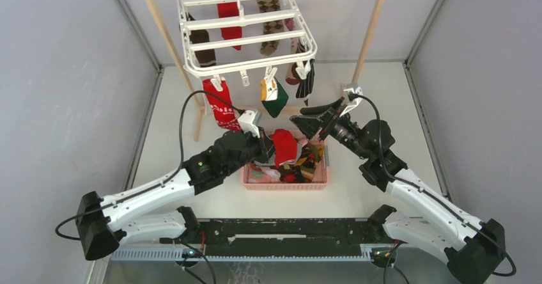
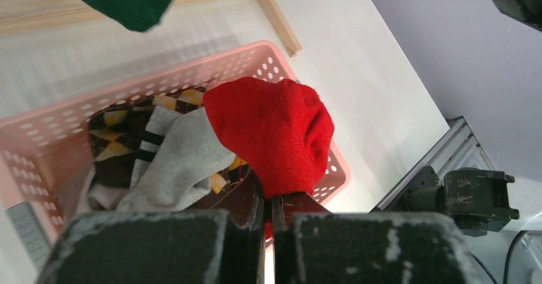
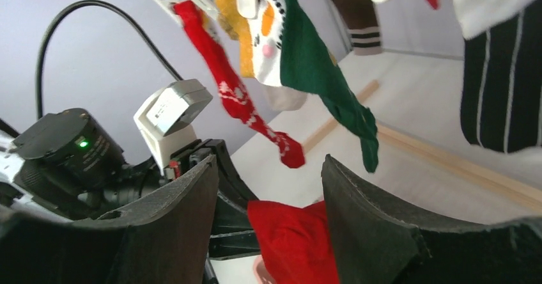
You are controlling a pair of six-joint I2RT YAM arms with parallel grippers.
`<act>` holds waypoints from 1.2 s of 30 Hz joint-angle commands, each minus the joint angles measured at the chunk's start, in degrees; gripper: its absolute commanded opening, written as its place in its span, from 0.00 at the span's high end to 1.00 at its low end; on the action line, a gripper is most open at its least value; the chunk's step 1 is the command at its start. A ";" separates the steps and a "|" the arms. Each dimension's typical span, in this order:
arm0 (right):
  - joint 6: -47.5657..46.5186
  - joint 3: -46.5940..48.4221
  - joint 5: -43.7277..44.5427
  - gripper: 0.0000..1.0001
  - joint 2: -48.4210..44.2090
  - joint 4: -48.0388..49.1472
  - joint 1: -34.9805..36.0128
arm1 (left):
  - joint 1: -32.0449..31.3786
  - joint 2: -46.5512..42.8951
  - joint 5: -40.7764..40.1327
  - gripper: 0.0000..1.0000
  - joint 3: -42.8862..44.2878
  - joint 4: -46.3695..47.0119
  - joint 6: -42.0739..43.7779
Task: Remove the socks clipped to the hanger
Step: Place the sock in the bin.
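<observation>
The white hanger hangs from the rod at the back. Several socks are clipped to it: a red patterned sock, a green and white one, a black striped one, and red, argyle and dark brown ones behind. My left gripper is shut on a plain red sock over the pink basket. My right gripper stands open just right of that sock, below the green sock, with nothing between its fingers.
The pink basket sits mid-table and holds several loose socks, argyle, grey and striped. A light wooden pole rack carries the hanger, its feet on the table behind the basket. Grey walls close in both sides.
</observation>
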 commanded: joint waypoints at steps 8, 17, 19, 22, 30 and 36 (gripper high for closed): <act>-0.10 -5.19 2.05 0.32 -4.79 -6.25 -5.46 | -1.92 6.98 0.55 0.97 -2.08 12.23 -3.62; 0.76 -6.52 1.43 0.32 -4.12 -6.34 -9.86 | -2.45 9.20 -0.62 0.54 -5.73 11.57 -5.39; 1.19 -6.52 0.70 0.32 -3.16 -5.32 -11.21 | -2.50 9.01 -1.73 0.41 -6.27 10.93 -5.52; 1.75 -6.45 -1.87 0.31 -0.78 -1.48 -13.42 | -2.42 8.43 -2.72 0.28 -6.48 10.14 -5.23; -1.40 -2.70 -4.21 0.31 8.09 7.68 -15.92 | -2.50 6.45 -4.03 0.07 -5.56 7.80 -3.97; -5.00 2.23 -7.89 0.32 15.14 14.97 -17.51 | -2.43 3.31 -5.28 0.00 -5.47 5.00 -3.37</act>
